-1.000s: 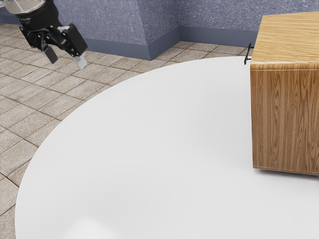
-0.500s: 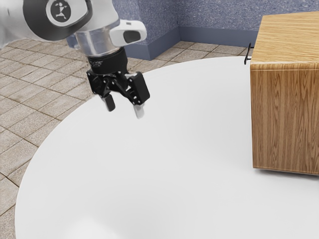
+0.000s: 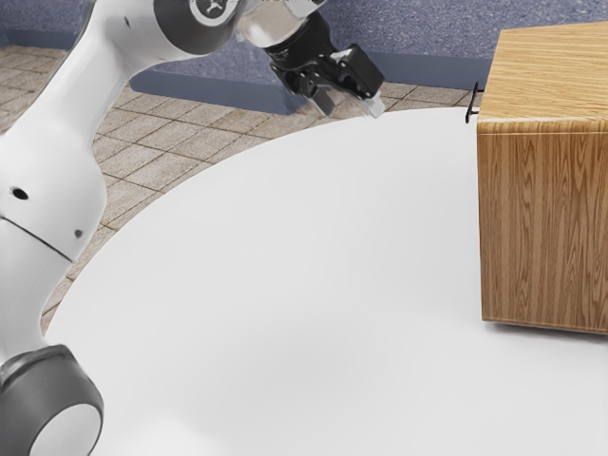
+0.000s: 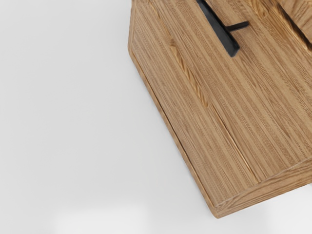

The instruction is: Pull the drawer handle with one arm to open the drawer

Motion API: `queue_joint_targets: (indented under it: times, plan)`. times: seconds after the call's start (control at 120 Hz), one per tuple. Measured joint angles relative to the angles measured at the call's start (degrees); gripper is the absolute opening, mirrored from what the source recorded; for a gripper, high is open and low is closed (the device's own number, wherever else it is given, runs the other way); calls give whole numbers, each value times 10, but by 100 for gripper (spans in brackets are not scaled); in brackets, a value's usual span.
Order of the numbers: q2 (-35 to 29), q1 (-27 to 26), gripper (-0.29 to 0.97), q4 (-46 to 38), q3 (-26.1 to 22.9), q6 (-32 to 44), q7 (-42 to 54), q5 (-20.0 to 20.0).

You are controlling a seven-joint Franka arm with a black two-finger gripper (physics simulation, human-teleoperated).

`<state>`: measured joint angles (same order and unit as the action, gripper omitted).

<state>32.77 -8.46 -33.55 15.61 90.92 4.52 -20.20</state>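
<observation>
Tiled floor point(image 3: 171, 142) and blue-grey wall point(image 3: 418, 28) behind, white round table point(image 3: 285, 313) up front. The wooden cabinet point(image 3: 541, 218) sits at the exterior view's right, and the drawer handle point(image 3: 472, 102), a slim black bar, pokes off its left face, looking upright from this side. The gripper point(image 3: 350, 99) hangs over the table's far edge, fingers spread, nothing in them, at about the handle's height. The handle lies off toward the exterior view's right, a clear gap between. The wrist view faces the drawer front point(image 4: 209, 112). Next job, I'd say: close that gap and set the fingers across the bar.
</observation>
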Motion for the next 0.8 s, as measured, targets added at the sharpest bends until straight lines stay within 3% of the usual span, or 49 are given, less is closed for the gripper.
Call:
queue_joint_targets:
  times: [0.192, 0.542, 0.8]
  plan:
    - [70, -5, 68, 56, -1, 50, 23, -6]
    - [143, 14, 68, 89, 21, 203, 94, 39]
    - [171, -7, 68, 101, 15, 392, 135, 28]
